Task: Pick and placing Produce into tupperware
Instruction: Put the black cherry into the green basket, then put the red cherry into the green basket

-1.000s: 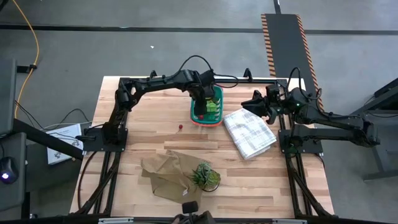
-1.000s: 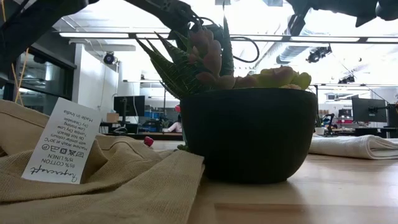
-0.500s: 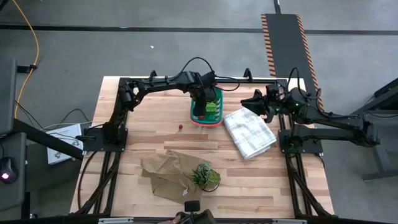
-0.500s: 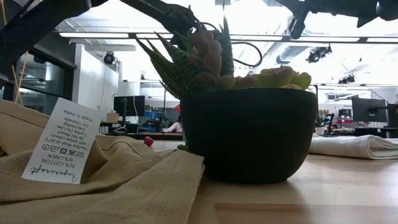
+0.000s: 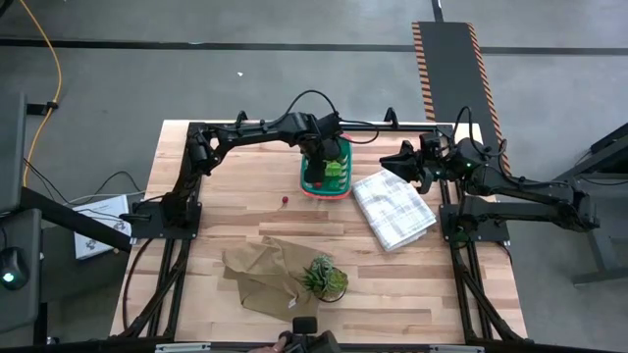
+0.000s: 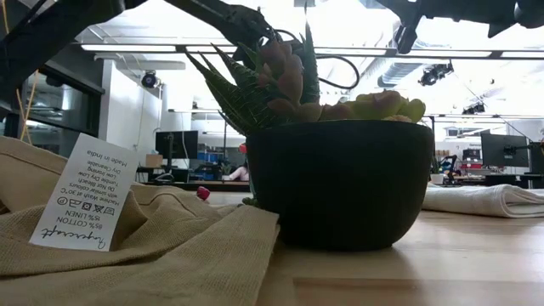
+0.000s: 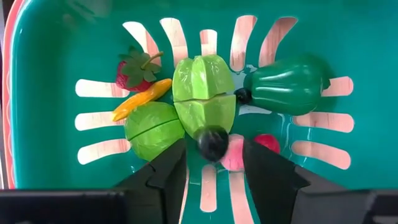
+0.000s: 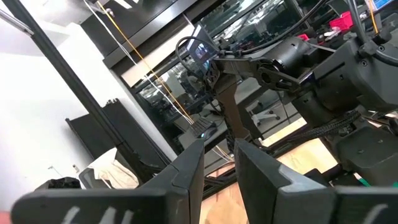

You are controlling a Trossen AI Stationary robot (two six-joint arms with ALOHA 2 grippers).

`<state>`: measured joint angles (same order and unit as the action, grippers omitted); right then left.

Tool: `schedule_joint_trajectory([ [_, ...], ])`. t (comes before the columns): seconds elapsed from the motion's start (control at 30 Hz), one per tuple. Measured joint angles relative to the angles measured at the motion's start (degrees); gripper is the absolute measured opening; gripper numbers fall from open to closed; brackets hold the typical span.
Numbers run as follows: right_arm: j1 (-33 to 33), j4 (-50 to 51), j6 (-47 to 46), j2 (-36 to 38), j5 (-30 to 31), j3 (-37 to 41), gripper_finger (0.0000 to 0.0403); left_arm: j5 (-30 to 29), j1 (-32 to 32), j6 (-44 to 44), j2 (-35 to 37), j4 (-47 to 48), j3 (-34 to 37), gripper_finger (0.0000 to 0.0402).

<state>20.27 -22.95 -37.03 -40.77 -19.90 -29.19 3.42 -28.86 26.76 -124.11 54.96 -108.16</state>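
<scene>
The left gripper (image 7: pixel 213 163) hangs over the teal basket (image 5: pixel 326 167), and only its wrist view shows the contents. Its two dark fingers (image 7: pixel 166 169) stand apart, and in the gap between their tips sits a small dark ball (image 7: pixel 212 142), touching neither finger as far as can be seen; whether it is falling or resting is not clear. Just beyond the fingertips lies a light green ribbed fruit (image 7: pixel 205 93) split across its middle, and beside it, against one fingertip, a round light green piece (image 7: pixel 153 129) with a cut line. A yellow piece (image 7: pixel 141 99) and a strawberry (image 7: pixel 134 71) lie further out on that side. A dark green squash-shaped piece (image 7: pixel 288 86) lies beyond the other finger, with a pinkish ball (image 7: pixel 234 154) and a red ball (image 7: pixel 267 143) close by that fingertip.

The high view shows none of this detail, only green lumps and a red piece in the basket, but it does show one tiny red ball (image 5: pixel 284 200) alone on the wooden table (image 5: pixel 206 211), well apart from the basket, as well as the white checked cloth (image 5: pixel 393 210) beside the basket.

The right gripper (image 8: pixel 219 155) waits near the checked cloth, raised and pointing into the room, its fingers a narrow gap apart with nothing between them.

The low view is filled by a potted succulent (image 6: pixel 340 161) and tan cloth (image 6: pixel 127 246) with a care label (image 6: pixel 85 194); the red ball (image 6: pixel 203 193) peeks over the cloth.
</scene>
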Motion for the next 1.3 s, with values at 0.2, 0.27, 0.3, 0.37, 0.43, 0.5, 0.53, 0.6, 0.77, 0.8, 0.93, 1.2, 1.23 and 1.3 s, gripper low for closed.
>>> schedule_joint_trajectory([
  [0.2,0.0,0.03,0.01,0.0,0.0,0.0,0.0079,0.01,0.0,-0.79,0.0,-0.01,0.0,0.0153],
  [0.27,0.0,0.03,0.03,0.0,0.0,0.0,0.0079,0.94,0.0,-2.21,0.0,0.02,0.0,0.0148],
  [0.3,0.0,0.03,0.01,0.0,0.0,0.0,0.0079,2.06,-0.05,-2.96,0.03,0.03,0.0,0.0144],
  [0.37,0.0,0.03,0.01,0.0,0.0,0.0,0.0079,4.58,-0.56,-4.05,0.54,0.37,0.02,0.0137],
  [0.43,0.0,0.03,0.02,0.0,0.0,0.0,0.0079,6.52,-0.89,-5.72,1.49,0.13,0.02,0.0129],
  [0.5,0.0,0.03,0.02,-0.02,0.0,0.0,0.0079,7.59,-1.6,-7.49,2.66,0.15,0.02,0.0119],
  [0.53,0.0,0.03,0.02,-0.01,0.0,0.0,0.0079,7.89,-1.96,-8.01,3.28,0.12,0.02,0.0114],
  [0.6,0.0,0.05,0.03,-0.02,0.0,0.0,0.0079,8.94,-2.73,-9.06,4.87,0.83,0.02,0.0104],
  [0.77,0.0,0.05,0.01,-0.02,0.0,0.0,0.0079,11.87,-4.66,-10.56,8.57,4.19,0.0,0.0081],
  [0.8,0.01,0.05,0.03,-0.02,0.0,0.0,0.0079,12.34,-4.83,-10.62,9.24,4.96,0.0,0.0077],
  [0.93,0.02,0.05,0.01,-0.02,0.02,0.0,0.0079,12.72,-5.42,-10.73,11.9,9.56,0.0,0.0067],
  [1.2,0.0,0.05,0.03,-0.02,1.16,0.0,0.0079,12.87,-4.53,-11.84,17.22,15.2,0.0,0.0067],
  [1.23,0.0,0.03,0.03,-0.02,1.59,0.0,0.0079,12.84,-4.49,-12.05,17.96,15.43,0.0,0.0067],
  [1.3,0.02,0.03,0.03,-0.02,2.13,0.0,0.0079,12.79,-4.44,-12.34,19.77,15.63,0.0,0.0067],
])
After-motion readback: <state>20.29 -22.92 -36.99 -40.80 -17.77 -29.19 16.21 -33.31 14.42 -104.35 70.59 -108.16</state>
